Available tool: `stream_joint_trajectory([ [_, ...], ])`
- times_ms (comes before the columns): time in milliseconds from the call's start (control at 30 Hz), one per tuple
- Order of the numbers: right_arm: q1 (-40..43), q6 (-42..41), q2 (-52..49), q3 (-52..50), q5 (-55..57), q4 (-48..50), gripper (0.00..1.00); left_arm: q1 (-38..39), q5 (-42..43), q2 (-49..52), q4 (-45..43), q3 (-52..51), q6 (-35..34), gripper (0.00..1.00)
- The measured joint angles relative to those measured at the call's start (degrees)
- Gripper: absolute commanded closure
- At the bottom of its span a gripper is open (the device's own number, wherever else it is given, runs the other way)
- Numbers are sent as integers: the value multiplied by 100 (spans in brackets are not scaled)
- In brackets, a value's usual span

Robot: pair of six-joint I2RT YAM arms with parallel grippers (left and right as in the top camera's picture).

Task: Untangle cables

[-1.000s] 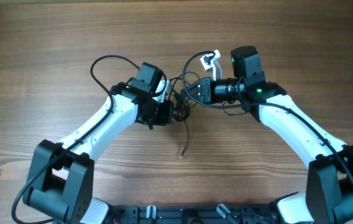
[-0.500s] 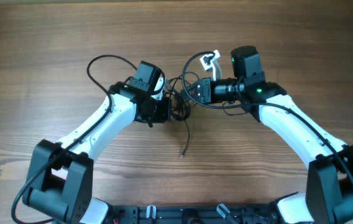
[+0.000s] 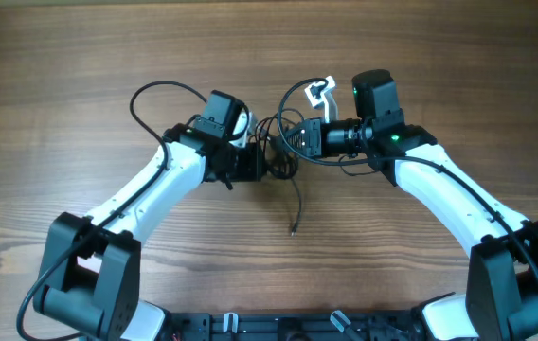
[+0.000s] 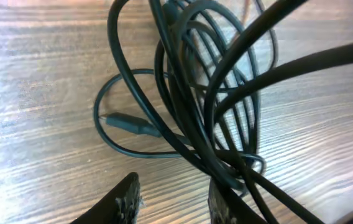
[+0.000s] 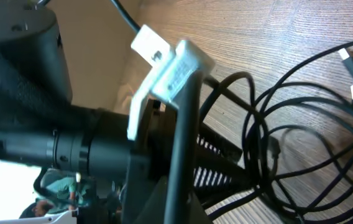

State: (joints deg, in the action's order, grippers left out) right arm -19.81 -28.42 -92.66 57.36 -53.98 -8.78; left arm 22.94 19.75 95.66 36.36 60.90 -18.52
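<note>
Left pincer (image 4: 175,200) is hanging slightly parted beside the cables (image 4: 214,124); my right pincer (image 3: 285,139) is pinching them over the wooden worktop (image 3: 80,57)

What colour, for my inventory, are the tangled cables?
The cables are black; left wrist view shows best.

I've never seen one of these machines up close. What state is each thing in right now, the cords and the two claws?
cables: tangled together in one looping bundle.
loose cable end: hanging free above the table, outside the bundle.
left gripper: open, fingers apart beside the bundle.
right gripper: shut, at the bundle; whether it pinches a cord is hidden.
</note>
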Motion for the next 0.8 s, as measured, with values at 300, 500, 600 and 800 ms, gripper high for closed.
stream_joint_trajectory([
  [300,0,0,0,0,-2,-2,96,-1357,1893,2,-365,2,-4,67],
  [500,0,-24,0,0,-2,-2,96,-1248,2236,2,-363,2,-9,72],
  [600,0,-90,0,2,0,-2,96,-960,2116,28,-293,2,-24,73],
  [800,0,-151,0,2,-2,-4,96,-664,1576,275,-103,2,-24,64],
])
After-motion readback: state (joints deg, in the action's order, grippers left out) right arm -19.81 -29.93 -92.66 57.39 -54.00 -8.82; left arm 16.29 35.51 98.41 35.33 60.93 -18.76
